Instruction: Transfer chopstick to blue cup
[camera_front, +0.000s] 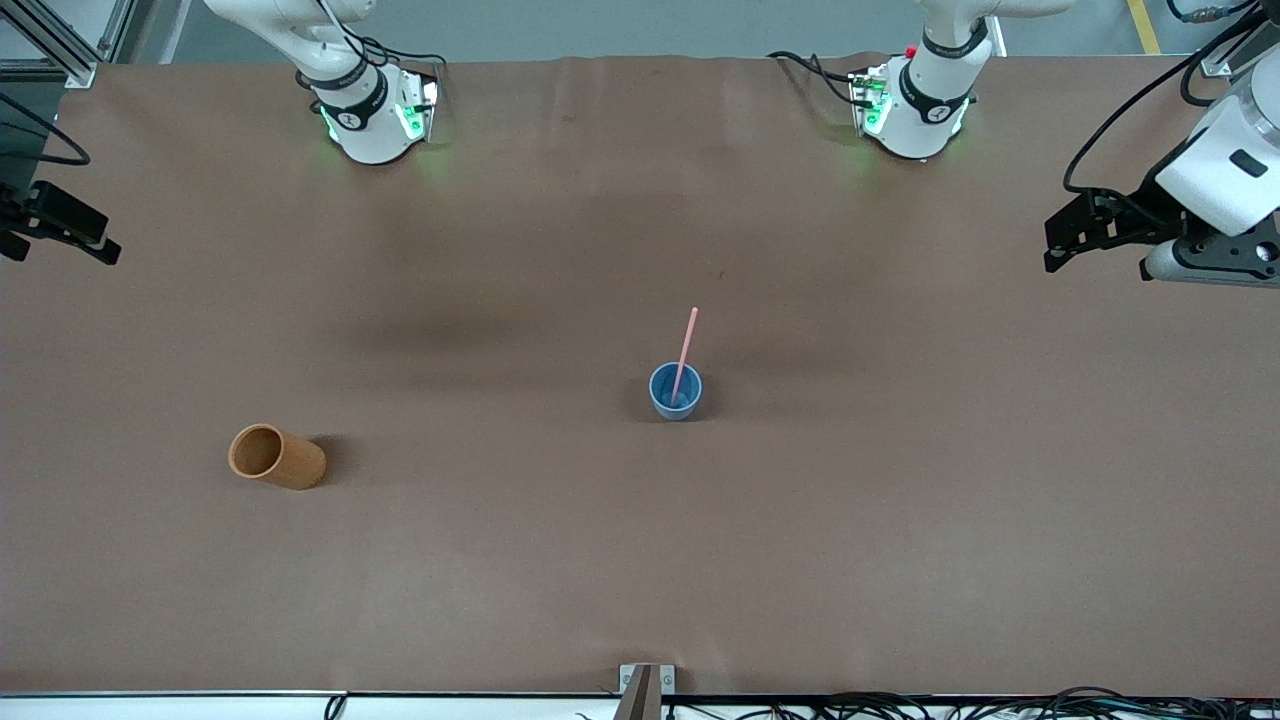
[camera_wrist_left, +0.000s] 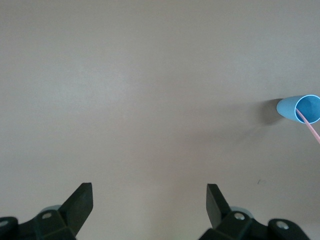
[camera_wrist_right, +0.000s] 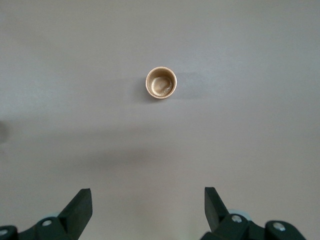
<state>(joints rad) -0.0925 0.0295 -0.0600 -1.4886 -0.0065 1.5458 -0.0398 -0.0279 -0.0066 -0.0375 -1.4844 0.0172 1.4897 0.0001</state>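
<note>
The blue cup (camera_front: 675, 392) stands upright near the middle of the table. The light-pink chopstick (camera_front: 686, 345) stands in it, leaning on the rim, with its upper half sticking out. Both also show at the edge of the left wrist view, the cup (camera_wrist_left: 292, 107) and the stick (camera_wrist_left: 311, 127). My left gripper (camera_front: 1052, 245) is open and empty over the left arm's end of the table, well away from the cup; its jaws stand wide apart (camera_wrist_left: 150, 186). My right gripper (camera_front: 62, 248) is open and empty over the right arm's end (camera_wrist_right: 148, 190).
An orange-brown cylindrical cup (camera_front: 276, 457) stands empty toward the right arm's end of the table, nearer to the front camera than the blue cup; it also shows in the right wrist view (camera_wrist_right: 161, 83). A metal bracket (camera_front: 646, 685) sits at the table's near edge.
</note>
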